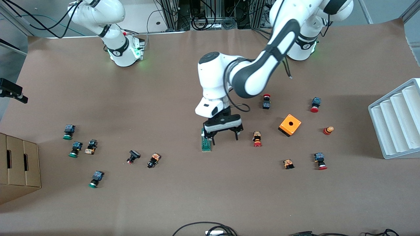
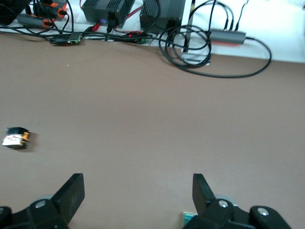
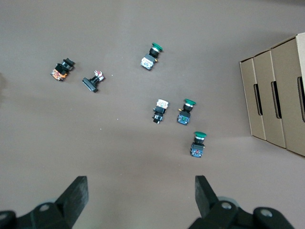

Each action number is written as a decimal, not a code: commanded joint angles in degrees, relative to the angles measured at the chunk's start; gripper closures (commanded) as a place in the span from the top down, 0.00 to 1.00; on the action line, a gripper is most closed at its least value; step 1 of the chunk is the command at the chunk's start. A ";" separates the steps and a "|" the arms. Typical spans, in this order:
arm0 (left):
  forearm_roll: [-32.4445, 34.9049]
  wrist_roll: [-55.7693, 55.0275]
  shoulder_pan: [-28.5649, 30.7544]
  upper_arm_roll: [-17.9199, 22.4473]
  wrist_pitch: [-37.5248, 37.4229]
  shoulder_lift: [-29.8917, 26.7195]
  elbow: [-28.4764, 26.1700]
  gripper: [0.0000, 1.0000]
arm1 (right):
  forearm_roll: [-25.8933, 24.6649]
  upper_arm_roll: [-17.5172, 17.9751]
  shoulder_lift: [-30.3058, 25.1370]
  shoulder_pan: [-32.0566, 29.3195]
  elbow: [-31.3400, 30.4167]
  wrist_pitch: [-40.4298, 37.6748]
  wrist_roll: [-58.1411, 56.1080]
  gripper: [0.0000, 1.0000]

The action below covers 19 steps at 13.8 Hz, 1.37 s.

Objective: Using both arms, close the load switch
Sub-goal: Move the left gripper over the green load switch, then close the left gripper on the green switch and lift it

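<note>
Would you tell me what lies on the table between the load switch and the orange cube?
In the front view, one red-capped push button lies between the load switch and the orange cube; the rest is bare brown table.

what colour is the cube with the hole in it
Orange cube, black hole on top; clearest in the front view.

The table [image 1: 164, 203] has a smooth brown top. A cardboard box [image 1: 18, 167] is set at the right arm's end, a white ribbed tray [image 1: 398, 119] at the left arm's end. Cables [image 2: 214, 43] are strewn along one edge.
</note>
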 commanded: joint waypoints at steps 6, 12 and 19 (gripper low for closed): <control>23.19 -19.12 -3.73 -1.96 0.77 5.08 -1.21 1.00 | -1.55 -0.03 0.49 0.01 0.24 0.41 -0.82 1.00; 37.35 -34.49 -5.13 -4.15 -1.77 7.99 -1.74 1.00 | -1.63 -0.03 0.76 0.10 0.33 0.67 -0.82 1.00; 40.53 -40.21 -8.12 -5.03 -7.22 10.89 -3.93 1.00 | -1.55 -0.03 1.11 0.28 0.33 0.76 -0.82 1.00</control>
